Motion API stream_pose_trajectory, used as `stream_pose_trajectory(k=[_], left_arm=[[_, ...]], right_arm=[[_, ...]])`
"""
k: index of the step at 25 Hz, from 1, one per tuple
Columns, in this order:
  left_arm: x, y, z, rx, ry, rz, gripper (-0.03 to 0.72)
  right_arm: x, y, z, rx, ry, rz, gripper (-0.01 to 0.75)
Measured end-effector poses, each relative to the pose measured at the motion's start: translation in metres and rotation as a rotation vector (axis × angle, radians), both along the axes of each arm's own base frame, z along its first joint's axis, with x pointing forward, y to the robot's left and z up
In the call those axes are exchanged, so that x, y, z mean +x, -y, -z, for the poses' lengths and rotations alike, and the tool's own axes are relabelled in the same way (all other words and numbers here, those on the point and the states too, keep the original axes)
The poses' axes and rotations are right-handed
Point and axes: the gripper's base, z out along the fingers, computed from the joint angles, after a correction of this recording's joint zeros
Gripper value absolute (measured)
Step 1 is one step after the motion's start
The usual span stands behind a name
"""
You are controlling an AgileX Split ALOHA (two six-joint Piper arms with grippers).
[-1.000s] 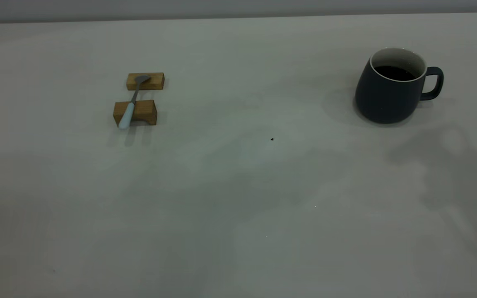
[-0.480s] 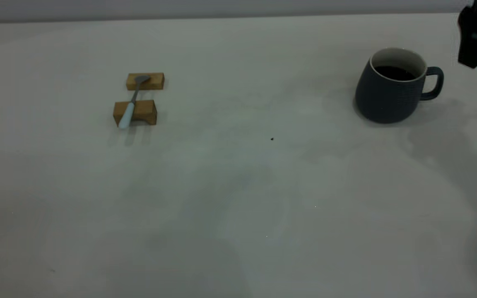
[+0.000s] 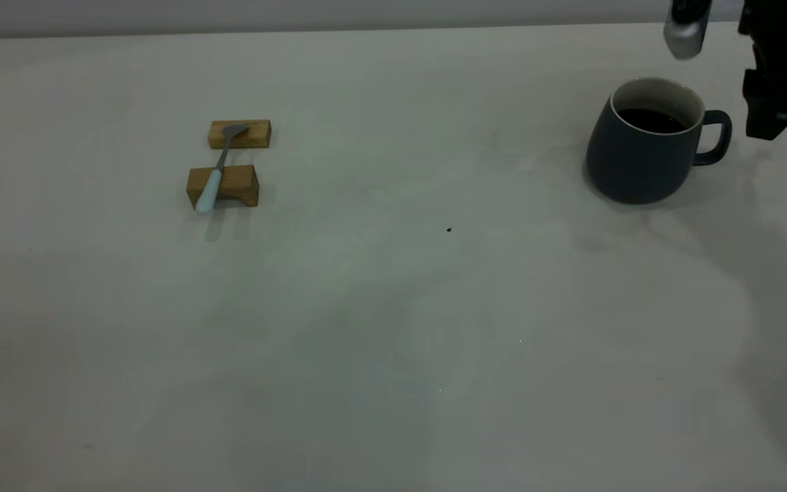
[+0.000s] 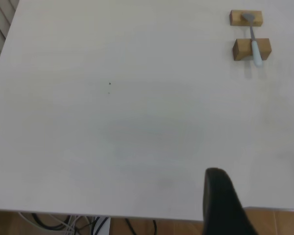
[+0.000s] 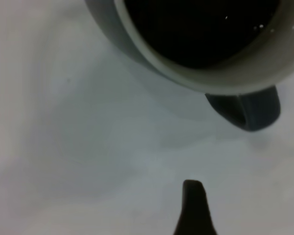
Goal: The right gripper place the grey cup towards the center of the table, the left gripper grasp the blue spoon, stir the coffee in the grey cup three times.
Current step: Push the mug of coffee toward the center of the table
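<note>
Exterior view: my right gripper (image 3: 772, 102) hangs at the upper right of the frame, just beside the handle of the grey cup (image 3: 643, 154), not touching it; whether its fingers are spread I cannot tell. The cup stands upright at right with coffee (image 3: 650, 121) inside. At upper left, the blue spoon (image 3: 216, 174) lies across two wooden blocks (image 3: 229, 184) on the table (image 3: 393, 328).

blue spoon (image 4: 254, 43) across two wooden blocks (image 4: 251, 49) | table (image 4: 137, 127)

Slate-grey cup (image 3: 639, 154) with off-white inside, pale-blue-handled spoon (image 3: 214, 179), brown wooden blocks (image 3: 233, 183).
</note>
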Motion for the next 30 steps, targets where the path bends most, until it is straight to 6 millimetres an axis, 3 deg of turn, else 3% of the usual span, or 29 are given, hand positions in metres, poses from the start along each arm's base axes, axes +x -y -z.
stream_pose_trajectory(k=[9,16,30], left_arm=[[0.000,0.000,0.000,0.000,0.000,0.000,0.446],[0.000,0.000,0.000,0.000,0.000,0.000,0.446],[0.000,0.000,0.000,0.000,0.000,0.000,0.446]], right_arm=[[0.008,-0.007,0.024,-0.003,0.060,-0.098,0.593],[0.007,-0.022,0.029,-0.010,0.066,-0.162,0.593],[-0.011,-0.112,0.030,0.132,0.075,-0.207,0.593]])
